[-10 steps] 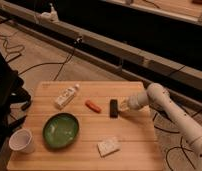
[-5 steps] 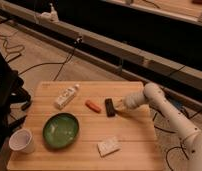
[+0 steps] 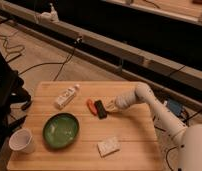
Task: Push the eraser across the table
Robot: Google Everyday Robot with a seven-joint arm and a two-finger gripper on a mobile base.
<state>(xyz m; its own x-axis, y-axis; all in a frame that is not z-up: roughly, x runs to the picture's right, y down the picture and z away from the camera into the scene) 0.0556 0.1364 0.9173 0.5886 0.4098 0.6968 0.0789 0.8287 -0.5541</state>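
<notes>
The eraser (image 3: 100,109), a small black block, lies near the middle of the light wooden table (image 3: 134,135), tilted and touching the small orange-red oblong item (image 3: 90,106) on its left. My gripper (image 3: 110,105) reaches in from the right at the end of the white arm (image 3: 144,97), right against the eraser's right side.
A green bowl (image 3: 60,130) sits at the front left with a white paper cup (image 3: 22,141) at the corner. A small white bottle (image 3: 67,96) lies at the back left. A pale flat rectangular piece (image 3: 108,146) lies near the front edge. Cables trail on the floor behind.
The gripper has moved left, pushing the eraser leftward until it touches the orange-red item.
</notes>
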